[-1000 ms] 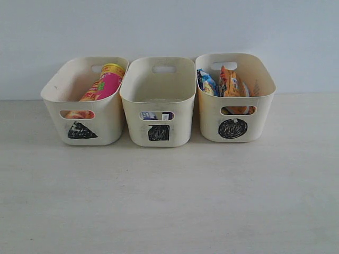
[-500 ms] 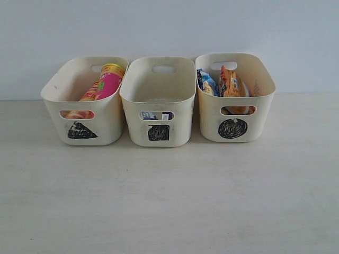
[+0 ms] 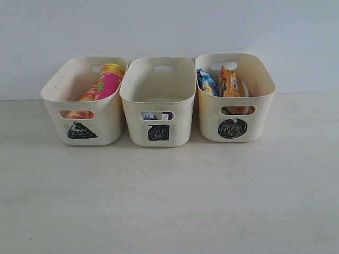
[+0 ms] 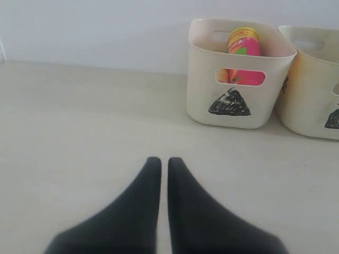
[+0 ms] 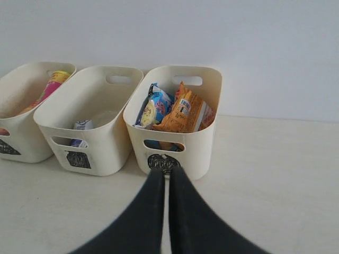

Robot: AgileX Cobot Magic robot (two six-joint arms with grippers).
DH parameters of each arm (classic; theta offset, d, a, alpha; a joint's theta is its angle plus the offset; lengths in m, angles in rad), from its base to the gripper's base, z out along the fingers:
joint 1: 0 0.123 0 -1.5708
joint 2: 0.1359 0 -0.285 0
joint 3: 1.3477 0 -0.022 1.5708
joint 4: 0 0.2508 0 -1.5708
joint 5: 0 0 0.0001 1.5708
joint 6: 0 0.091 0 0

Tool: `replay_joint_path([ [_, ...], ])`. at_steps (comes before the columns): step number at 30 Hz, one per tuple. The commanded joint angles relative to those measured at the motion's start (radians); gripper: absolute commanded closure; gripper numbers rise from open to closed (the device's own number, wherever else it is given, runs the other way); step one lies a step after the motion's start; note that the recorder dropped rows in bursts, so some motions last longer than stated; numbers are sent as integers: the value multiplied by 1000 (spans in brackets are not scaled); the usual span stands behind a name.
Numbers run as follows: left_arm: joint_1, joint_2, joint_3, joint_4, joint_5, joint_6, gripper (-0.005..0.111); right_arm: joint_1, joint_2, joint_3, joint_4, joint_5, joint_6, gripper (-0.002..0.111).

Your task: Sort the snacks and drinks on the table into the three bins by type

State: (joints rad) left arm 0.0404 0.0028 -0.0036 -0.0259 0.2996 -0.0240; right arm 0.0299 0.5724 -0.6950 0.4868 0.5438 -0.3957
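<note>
Three cream bins stand in a row at the back of the table. The triangle bin on the left holds the pink chip tube; orange shows through its handle cutout. The square bin in the middle holds the small cartons, seen through its cutout. The circle bin on the right holds the blue-white bag and the orange bag. My left gripper is shut and empty, well short of the triangle bin. My right gripper is shut and empty before the circle bin.
A plain pale wall rises right behind the bins. The light tabletop stretches out in front of them. Neither arm shows in the exterior view.
</note>
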Motion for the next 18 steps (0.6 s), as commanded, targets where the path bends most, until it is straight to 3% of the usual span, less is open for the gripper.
replay_joint_path([
  [1, -60, -3, 4, -8, 3, 5, 102, 3, -4, 3, -1, -24, -10, 108],
  [11, -76, -3, 4, -8, 3, 9, 102, -4, -85, 27, -1, -40, -105, 108],
  [18, -74, -3, 4, -8, 7, 9, 102, -41, -184, 163, 19, -155, -122, 108],
])
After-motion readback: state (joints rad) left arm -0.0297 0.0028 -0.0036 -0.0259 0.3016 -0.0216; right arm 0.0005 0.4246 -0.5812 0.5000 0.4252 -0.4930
